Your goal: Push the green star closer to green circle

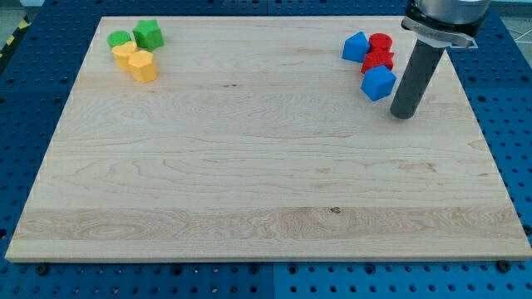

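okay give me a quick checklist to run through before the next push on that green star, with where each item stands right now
1. Green star in view, view's top left: ok.
2. Green circle in view, just left of the star: ok.
3. My tip near the star: not ok; it sits far right, beside the lower blue block.
4. Path leftward across the board free of blocks: ok.
5. Star and circle already touching: cannot tell.
6. Yellow blocks crowd below the pair: not ok.

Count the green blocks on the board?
2, both near the view's top left: the green circle at the cluster's left end and the green star just to its right. None looks hidden.
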{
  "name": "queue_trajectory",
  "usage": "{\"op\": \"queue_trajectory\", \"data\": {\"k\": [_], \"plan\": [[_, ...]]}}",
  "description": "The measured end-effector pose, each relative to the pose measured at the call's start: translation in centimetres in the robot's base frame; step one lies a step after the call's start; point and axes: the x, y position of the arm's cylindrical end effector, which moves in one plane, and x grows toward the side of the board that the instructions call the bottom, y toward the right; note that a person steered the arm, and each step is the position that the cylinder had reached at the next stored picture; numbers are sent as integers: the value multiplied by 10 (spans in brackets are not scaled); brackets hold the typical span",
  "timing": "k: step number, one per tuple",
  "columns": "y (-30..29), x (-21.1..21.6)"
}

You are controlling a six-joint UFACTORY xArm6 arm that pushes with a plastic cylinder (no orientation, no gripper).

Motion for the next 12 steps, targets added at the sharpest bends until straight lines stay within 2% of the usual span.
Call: {"op": "queue_trajectory", "data": {"k": [1, 3, 4, 5, 6, 7, 8, 9, 10, 12], "plan": [[-8, 0], [-115, 0], [-150, -5], [-166, -45], [-175, -114], [-210, -153], [-281, -154], [-319, -155], [-320, -196], [-366, -209]]}}
